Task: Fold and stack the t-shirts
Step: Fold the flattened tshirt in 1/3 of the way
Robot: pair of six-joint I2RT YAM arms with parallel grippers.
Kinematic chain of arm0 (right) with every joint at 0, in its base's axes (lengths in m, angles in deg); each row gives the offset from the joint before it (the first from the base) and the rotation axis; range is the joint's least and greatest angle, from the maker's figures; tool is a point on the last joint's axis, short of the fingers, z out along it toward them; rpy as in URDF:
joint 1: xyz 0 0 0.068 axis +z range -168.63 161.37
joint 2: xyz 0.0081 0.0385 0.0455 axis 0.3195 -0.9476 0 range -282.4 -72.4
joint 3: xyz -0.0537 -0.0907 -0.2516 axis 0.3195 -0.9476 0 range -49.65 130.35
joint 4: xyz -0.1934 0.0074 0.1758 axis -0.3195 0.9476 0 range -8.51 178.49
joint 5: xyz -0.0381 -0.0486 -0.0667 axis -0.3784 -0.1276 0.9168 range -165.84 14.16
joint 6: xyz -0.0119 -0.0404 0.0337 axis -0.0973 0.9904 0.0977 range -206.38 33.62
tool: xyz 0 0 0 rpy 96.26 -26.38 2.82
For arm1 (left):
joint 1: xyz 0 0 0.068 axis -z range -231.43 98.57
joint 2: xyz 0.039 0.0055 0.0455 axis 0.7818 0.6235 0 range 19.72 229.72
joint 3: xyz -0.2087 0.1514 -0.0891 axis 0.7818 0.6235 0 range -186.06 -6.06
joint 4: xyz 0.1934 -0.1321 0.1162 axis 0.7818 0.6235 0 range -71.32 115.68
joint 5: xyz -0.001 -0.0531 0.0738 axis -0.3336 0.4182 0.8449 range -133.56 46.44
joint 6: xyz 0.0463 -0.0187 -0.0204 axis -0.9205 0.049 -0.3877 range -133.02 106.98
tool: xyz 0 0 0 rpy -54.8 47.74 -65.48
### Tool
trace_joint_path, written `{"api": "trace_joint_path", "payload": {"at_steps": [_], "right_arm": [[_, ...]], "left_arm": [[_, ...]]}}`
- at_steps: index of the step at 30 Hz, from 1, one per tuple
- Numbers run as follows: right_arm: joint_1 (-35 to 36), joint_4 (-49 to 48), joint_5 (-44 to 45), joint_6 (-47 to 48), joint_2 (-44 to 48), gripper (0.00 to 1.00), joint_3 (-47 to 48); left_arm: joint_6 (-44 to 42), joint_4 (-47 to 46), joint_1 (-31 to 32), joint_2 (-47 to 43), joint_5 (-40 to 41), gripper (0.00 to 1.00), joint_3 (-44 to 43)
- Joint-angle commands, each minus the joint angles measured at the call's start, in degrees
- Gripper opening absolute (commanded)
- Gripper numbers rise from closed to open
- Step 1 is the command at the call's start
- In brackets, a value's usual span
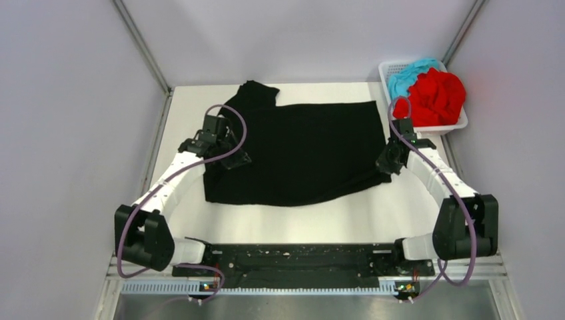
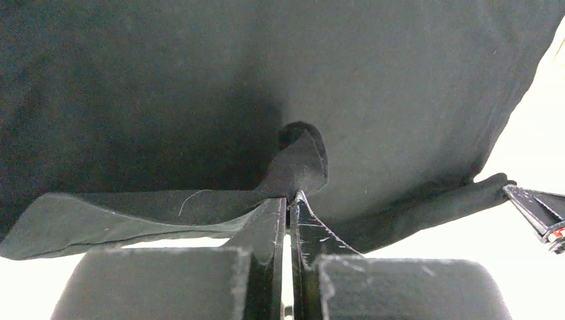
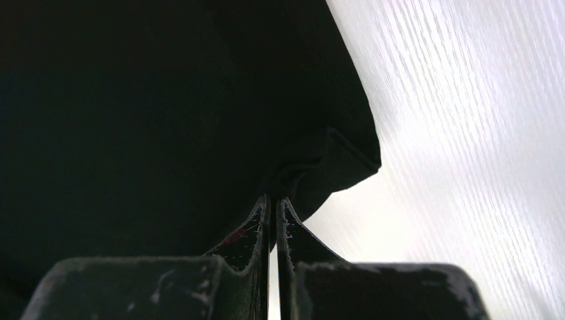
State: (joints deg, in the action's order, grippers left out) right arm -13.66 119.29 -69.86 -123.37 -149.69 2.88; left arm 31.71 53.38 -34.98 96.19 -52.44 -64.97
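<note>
Your black t-shirt (image 1: pixel 300 150) lies spread across the middle of the desk (image 1: pixel 333 217). One sleeve points toward the far left, and the near hem slants up toward the right.

Your left claw (image 2: pixel 290 200) is pinched on the shirt's near edge, toward its left end. Its fingers are almost together, with only a thin slit between them, and a pucker of cloth rises from their tips. The edge is held well up off the desk there.

Your right claw (image 3: pixel 272 200) is clamped the same way on the shirt's near right corner, with the folded hem bunched at its tips.

The other two shirts are heaped in the white mesh basket (image 1: pixel 460 123) at the far right corner of the desk, well apart from the black one. The red t-shirt (image 1: pixel 436 97) is piled on the nearer side and spills over the rim, and the teal t-shirt (image 1: pixel 406 73) sits behind it.
</note>
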Motion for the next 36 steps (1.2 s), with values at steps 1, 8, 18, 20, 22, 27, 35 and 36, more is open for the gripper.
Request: {"api": "trace_joint_path", "payload": {"at_steps": [1, 8, 18, 20, 22, 27, 35, 36], "right_arm": [[-0.5, -0.7, 2.6, 1.2, -3.6, 0.00, 6.0], [-0.9, 0.6, 4.8, 1.4, -9.9, 0.00, 11.5], [-1.3, 0.6, 6.2, -0.3, -13.6, 0.00, 15.2], [-1.3, 0.4, 6.2, -0.6, -13.5, 0.00, 15.4], [-1.3, 0.1, 6.4, -0.9, -13.3, 0.00, 15.4], [-1.4, -1.7, 6.7, -0.7, -13.4, 0.00, 15.5], [-1.4, -8.8, 6.3, -1.1, -15.4, 0.00, 15.1], [-1.4, -9.4, 6.7, -1.1, -15.7, 0.00, 15.1]], "left_arm": [[-4.6, -2.9, -3.6, 0.2, -0.7, 0.00, -4.9], [-8.2, -2.8, -8.3, 4.3, -1.9, 0.00, -9.6], [-12.2, -1.4, -11.2, 14.2, -7.4, 0.00, -19.5], [-12.7, -1.5, -11.5, 15.6, -8.6, 0.00, -21.3], [-13.4, -0.9, -11.8, 16.8, -8.7, 0.00, -23.1], [-14.5, -1.1, -12.8, 19.0, -9.0, 0.00, -25.6], [-15.3, -1.6, -13.7, 26.5, -10.5, 0.00, -30.7], [-15.4, -1.5, -13.9, 27.5, -10.4, 0.00, -31.5]]}}
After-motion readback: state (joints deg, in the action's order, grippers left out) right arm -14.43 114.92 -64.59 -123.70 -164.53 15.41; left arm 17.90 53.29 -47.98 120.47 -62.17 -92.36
